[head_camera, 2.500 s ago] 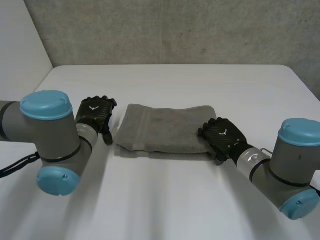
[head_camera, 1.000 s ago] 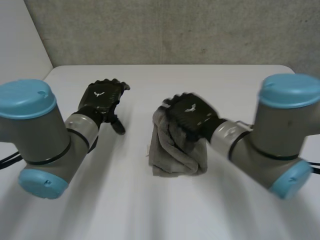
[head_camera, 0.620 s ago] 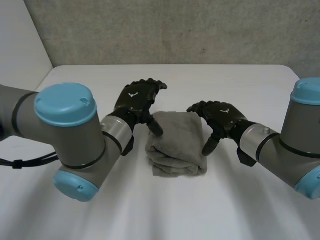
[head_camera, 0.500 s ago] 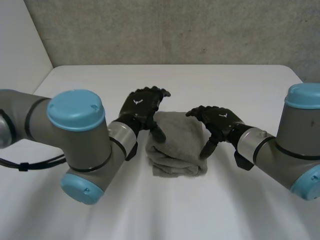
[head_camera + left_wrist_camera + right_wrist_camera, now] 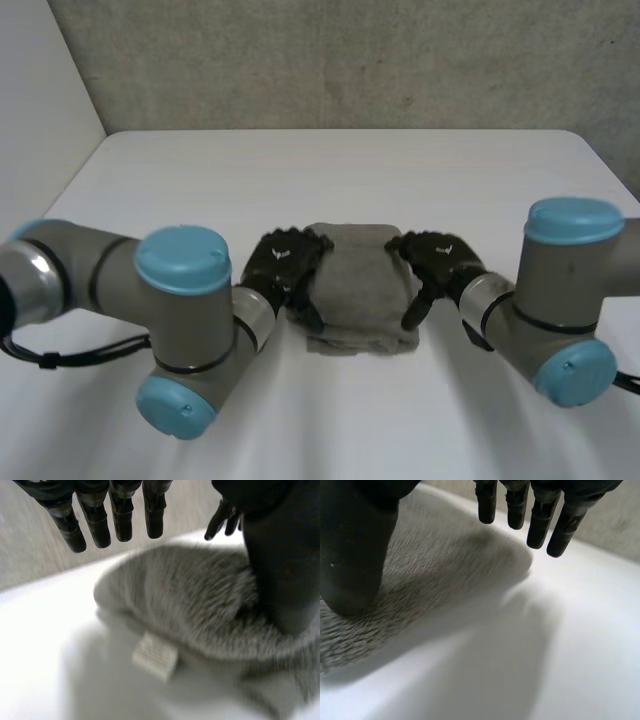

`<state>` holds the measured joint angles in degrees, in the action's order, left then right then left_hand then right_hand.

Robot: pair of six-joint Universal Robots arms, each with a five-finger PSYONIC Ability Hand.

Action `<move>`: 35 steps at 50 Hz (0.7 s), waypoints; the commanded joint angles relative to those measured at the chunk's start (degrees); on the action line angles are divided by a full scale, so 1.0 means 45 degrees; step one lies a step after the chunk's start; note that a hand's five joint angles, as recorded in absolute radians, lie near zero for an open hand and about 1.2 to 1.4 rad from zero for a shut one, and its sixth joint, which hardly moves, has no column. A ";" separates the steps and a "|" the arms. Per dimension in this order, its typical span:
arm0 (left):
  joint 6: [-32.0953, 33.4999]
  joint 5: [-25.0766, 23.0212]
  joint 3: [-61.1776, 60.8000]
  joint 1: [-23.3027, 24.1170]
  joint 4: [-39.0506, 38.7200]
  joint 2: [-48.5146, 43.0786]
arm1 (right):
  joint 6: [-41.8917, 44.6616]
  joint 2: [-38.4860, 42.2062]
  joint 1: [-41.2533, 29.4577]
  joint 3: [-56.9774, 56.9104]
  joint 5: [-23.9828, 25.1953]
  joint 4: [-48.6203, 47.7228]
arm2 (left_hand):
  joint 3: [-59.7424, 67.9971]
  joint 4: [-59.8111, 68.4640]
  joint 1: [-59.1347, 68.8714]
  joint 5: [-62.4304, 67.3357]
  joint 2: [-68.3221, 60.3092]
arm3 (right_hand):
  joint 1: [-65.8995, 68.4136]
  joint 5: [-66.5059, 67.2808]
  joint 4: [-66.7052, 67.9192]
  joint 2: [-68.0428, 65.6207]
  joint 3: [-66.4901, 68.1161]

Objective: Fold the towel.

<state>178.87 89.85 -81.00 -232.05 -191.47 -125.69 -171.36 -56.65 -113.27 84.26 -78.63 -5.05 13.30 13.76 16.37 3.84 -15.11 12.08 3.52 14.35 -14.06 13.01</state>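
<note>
The left arm has been drawn in since 0.5 s ago, so left robot hand (image 5: 280,265) and right robot hand (image 5: 436,258) are set at the side edges of the folded grey terry towel (image 5: 360,290), mid white bench (image 5: 330,170). Cloth is judged soft, light, limp; best taken at an edge thru all layers. Fingers of both are held straight & apart, nothing gripped, w/ each thumb pressed on the pile.

The white desk with rounded corners (image 5: 330,170) carries a grey terry towel (image 5: 362,290), folded into a thick, compact bundle near the desk's middle. A small white label (image 5: 154,655) sticks out at one towel edge, low by the desk top.
</note>
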 commanded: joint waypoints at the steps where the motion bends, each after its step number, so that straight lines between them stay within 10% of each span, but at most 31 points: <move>1: -0.0802 -0.0044 0.0011 -0.0113 0.0107 0.2263 | -0.0084 -0.2309 0.0093 -0.0208 -0.0104 0.0145 | -0.0734 -0.0835 -0.0806 -0.0244 0.0526 | -0.0461 -0.0783 -0.0967 0.0902 -0.0670; 20: -0.1408 -0.0005 0.2275 -0.2827 0.3893 0.4552 | -0.0123 -0.3856 0.0503 -0.3178 -0.1941 0.1766 | -0.0734 -0.0835 -0.1144 -0.0582 0.0863 | -0.0461 -0.0783 -0.0967 0.0902 -0.0670; 35: -0.1408 -0.0005 0.2492 -0.2985 0.4209 0.4552 | -0.0591 -0.3876 0.0522 -0.3158 -0.1901 0.2196 | -0.0734 -0.0835 -0.1144 -0.0582 0.0863 | -0.0461 -0.0783 -0.0967 0.0902 -0.0670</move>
<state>172.48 89.83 -69.77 -245.60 -172.25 -105.20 -173.21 -73.97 -110.96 70.00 -87.28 4.62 13.30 13.76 16.36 3.58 -14.86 12.08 3.52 14.35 -14.06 13.01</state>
